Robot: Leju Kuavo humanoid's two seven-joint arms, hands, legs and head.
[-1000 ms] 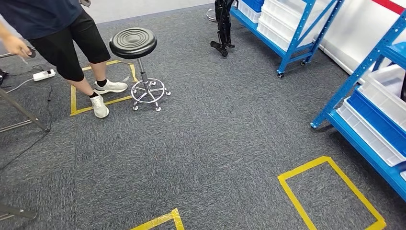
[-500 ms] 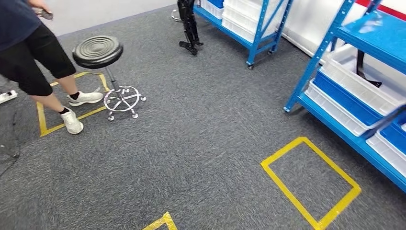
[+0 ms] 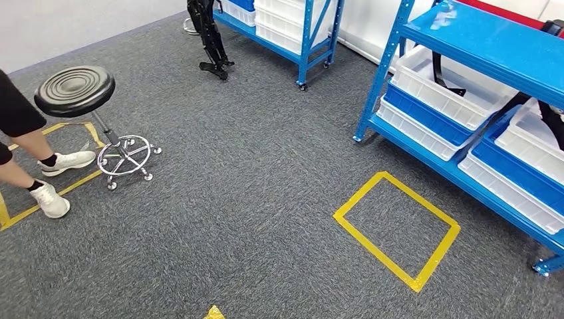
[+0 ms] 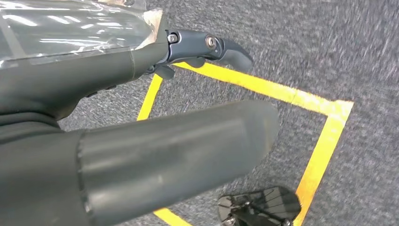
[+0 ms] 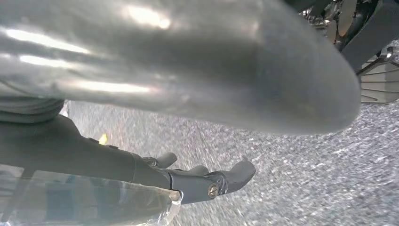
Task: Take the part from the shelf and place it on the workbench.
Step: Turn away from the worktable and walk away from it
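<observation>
Down at the robot's sides, the left hand (image 4: 155,117) and the right hand (image 5: 188,94) both hang over grey carpet with fingers stretched out and apart, nothing held in either. Under the left hand lies a yellow tape outline (image 4: 301,101) on the floor. From the head view, a yellow tape square (image 3: 396,228) sits just ahead on the carpet, right in front of the blue shelf (image 3: 492,43). Compared with a second ago, the whole scene has swung leftward: the shelf, then only at the right edge, now fills the upper right, so the robot appears to be turning toward it. That likely means the approach is under way and the pick not yet begun. On the shelf's lower levels sit white bins (image 3: 447,90) and blue bins (image 3: 425,114); a black part (image 3: 440,73) lies in the nearest white bin, probably the thing to fetch. Farther left stand a black stool (image 3: 74,91) and a person's legs (image 3: 30,166).
</observation>
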